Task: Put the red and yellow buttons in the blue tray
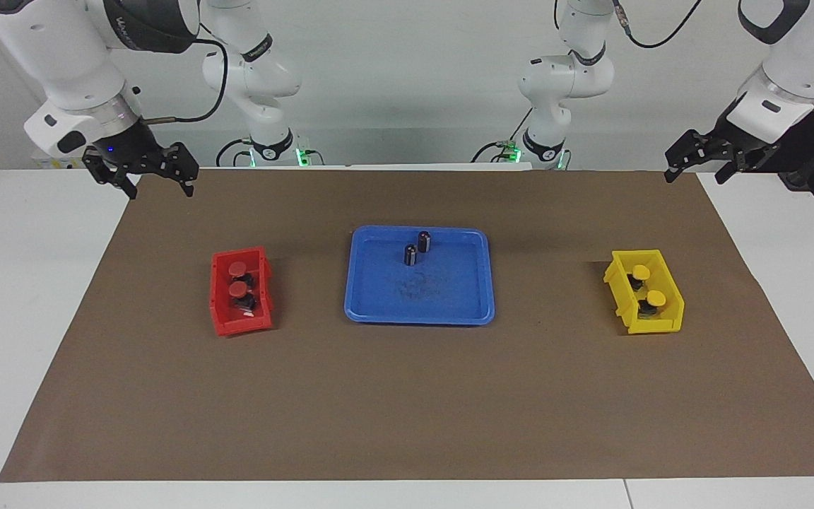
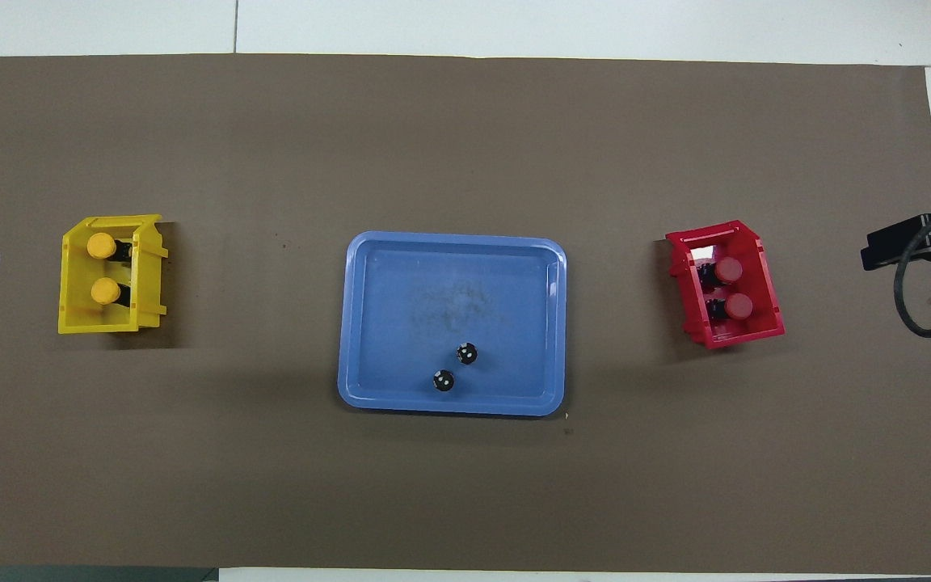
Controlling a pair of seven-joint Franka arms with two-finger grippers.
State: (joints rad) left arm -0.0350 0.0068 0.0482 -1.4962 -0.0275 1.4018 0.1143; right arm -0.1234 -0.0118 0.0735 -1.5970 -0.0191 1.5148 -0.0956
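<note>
Brown mat [image 1: 407, 396]: blue tray [image 1: 449, 311] central, red buttons [image 1: 237, 279] and yellow buttons [image 1: 647, 284] still binned. Left gripper [image 1: 693, 164], right gripper [image 1: 144, 173] hover spread, empty.

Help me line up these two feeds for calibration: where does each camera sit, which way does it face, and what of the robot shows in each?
Facing view: high across the table, looking toward the robots; both arms and bases show, right claw and left claw raised by the middle of the mat's two side edges.
Overhead view: high above the robots' end, looking steeply down and forward; only dark arm parts show at the edges.
Shared: blue tray holding two dark cylinders, red bin, yellow bin, seen half a turn apart.
</note>
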